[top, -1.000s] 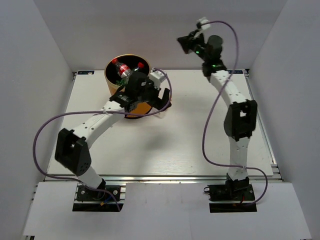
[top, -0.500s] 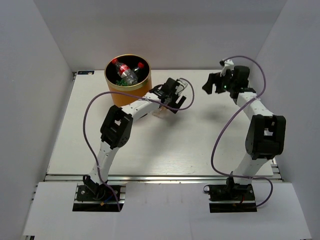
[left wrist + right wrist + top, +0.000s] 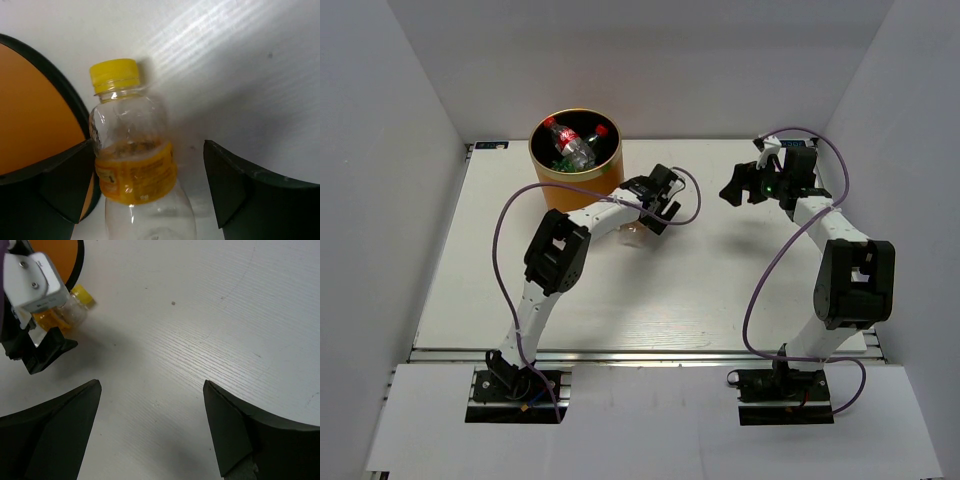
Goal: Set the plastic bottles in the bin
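A clear plastic bottle with a yellow cap and yellow label point(image 3: 134, 167) lies on the table right beside the bin's orange wall point(image 3: 30, 110). My left gripper point(image 3: 149, 145) is open around it: the left finger touches the label and the right finger stands apart. From above, this bottle point(image 3: 635, 231) shows under the left gripper point(image 3: 650, 215). The bin point(image 3: 552, 185) holds red-capped clear bottles point(image 3: 570, 142) and a green one point(image 3: 560, 163). My right gripper point(image 3: 151, 385) hangs open and empty over bare table, at the right point(image 3: 735, 187).
White walls enclose the table on three sides. The right wrist view shows the left gripper's white camera housing point(image 3: 35, 282) over the yellow-capped bottle point(image 3: 72, 310), with the bin point(image 3: 60, 252) behind it.
The left arm came down toward the table right of the bin, over the yellow-capped bottle. The right arm came down from high at the back, and its jaws opened.
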`<act>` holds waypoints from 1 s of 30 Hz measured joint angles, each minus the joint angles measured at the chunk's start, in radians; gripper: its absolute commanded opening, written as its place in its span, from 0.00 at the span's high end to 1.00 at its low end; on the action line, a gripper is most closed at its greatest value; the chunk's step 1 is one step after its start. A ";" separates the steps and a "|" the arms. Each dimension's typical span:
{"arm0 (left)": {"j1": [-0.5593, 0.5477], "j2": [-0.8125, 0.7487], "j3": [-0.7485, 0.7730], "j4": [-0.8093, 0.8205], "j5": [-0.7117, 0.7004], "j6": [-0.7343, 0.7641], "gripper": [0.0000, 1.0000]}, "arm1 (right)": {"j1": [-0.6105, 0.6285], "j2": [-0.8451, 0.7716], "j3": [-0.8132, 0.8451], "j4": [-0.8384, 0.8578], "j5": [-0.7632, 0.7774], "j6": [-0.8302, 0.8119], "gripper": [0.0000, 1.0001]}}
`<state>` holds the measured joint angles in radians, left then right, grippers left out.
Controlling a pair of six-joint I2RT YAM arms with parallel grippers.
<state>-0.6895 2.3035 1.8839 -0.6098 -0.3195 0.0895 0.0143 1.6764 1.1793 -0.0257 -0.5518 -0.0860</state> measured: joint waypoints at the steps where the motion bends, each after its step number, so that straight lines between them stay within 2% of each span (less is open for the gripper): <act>1: 0.000 0.000 -0.010 -0.009 0.015 -0.002 0.04 | 0.000 0.000 0.000 -0.001 -0.005 0.001 0.15; 6: -0.003 -0.003 -0.021 -0.031 0.064 -0.019 0.10 | 0.000 0.000 0.000 -0.001 -0.027 0.000 0.16; 9: -0.003 -0.005 -0.022 -0.047 0.095 -0.038 0.29 | 0.000 0.000 0.000 0.000 -0.038 0.000 0.19; 10: -0.003 -0.005 -0.022 -0.056 0.113 -0.046 0.50 | 0.000 0.000 0.000 -0.001 -0.042 0.000 0.23; 11: -0.002 -0.009 -0.027 -0.064 0.130 -0.048 0.50 | 0.000 0.000 0.000 0.000 -0.048 0.000 0.23; 12: -0.003 -0.014 -0.031 -0.067 0.146 -0.048 0.57 | 0.000 0.000 0.000 0.000 -0.051 0.000 0.26; 14: -0.005 -0.035 -0.031 -0.077 0.187 -0.057 0.61 | 0.000 0.000 0.000 -0.003 -0.059 -0.002 0.28; 15: -0.007 -0.045 -0.028 -0.083 0.207 -0.060 0.65 | 0.000 0.000 0.000 -0.003 -0.062 -0.004 0.32; 18: -0.012 -0.072 0.016 -0.092 0.275 -0.062 0.67 | 0.000 0.000 0.000 -0.004 -0.077 -0.019 0.44; 21: -0.011 -0.126 0.095 -0.062 0.320 -0.060 0.73 | 0.000 0.000 0.000 -0.010 -0.097 -0.053 0.99; 24: -0.005 -0.241 0.148 0.011 0.292 -0.065 0.73 | 0.004 0.000 0.000 -0.040 -0.124 -0.100 1.00; 30: 0.097 -0.508 0.185 0.176 0.090 -0.084 0.70 | 0.019 0.000 -0.013 -0.097 -0.140 -0.224 1.00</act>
<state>-0.5926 1.7958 2.0686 -0.4339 -0.2298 0.0051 0.0338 1.6764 1.1664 -0.1230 -0.6918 -0.3099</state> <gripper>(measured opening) 0.662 0.004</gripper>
